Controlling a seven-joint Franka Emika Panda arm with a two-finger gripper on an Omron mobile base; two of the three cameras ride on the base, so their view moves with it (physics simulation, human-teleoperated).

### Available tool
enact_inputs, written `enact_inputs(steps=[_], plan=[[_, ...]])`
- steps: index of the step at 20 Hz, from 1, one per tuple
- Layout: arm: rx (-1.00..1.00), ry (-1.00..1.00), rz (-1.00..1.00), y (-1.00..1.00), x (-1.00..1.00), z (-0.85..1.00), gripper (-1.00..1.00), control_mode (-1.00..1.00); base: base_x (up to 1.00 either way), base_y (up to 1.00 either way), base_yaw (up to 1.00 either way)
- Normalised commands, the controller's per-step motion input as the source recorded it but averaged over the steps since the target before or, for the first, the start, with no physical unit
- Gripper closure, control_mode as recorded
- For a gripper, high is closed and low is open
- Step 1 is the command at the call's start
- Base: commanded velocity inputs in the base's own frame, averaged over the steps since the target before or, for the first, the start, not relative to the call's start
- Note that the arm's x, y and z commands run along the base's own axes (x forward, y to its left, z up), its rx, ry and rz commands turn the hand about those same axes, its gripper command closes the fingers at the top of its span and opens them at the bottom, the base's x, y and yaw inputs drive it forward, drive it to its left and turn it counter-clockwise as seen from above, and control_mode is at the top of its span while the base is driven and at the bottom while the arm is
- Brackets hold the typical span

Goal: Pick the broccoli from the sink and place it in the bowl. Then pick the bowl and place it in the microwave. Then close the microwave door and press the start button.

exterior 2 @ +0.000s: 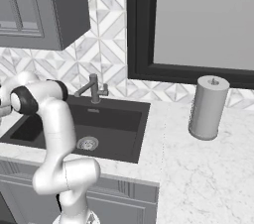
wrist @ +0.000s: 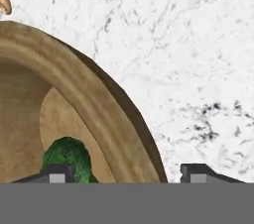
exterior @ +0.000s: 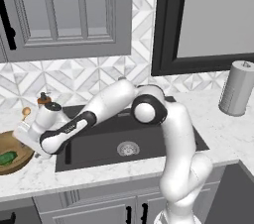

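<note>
Since the broccoli (wrist: 67, 158) already lay inside the bowl (wrist: 94, 119) on the counter (wrist: 173, 44) left of the sink (exterior: 129, 141), the gripper (wrist: 119, 174) hung low with its jaws spread across the rim, seemingly readying to grasp it

Behind your work area: a tiled backsplash (exterior: 74, 77) in a grey-and-white diamond pattern, a grey panelled wall cabinet (exterior: 64, 12) with a black handle, a black-framed window (exterior 2: 193, 25) (pane plain grey), a white marble counter (exterior 2: 198, 168), and grey base cabinets (exterior: 99, 208) below.
</note>
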Motion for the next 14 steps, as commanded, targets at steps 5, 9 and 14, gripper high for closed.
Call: enact_inputs(steps=[5,9,14], plan=[[-0.01,0.01,0.00,0.01,0.00,0.00,1.00,-1.00,0.00,0.00,0.00],[0.00,-0.03,0.00,-0.20,-0.09,0.11,1.00,-1.00,0.00,0.00,0.00],[0.00,-0.17,0.00,-0.46,-0.19,0.92,1.00,-1.00,0.00,0.00,0.00]])
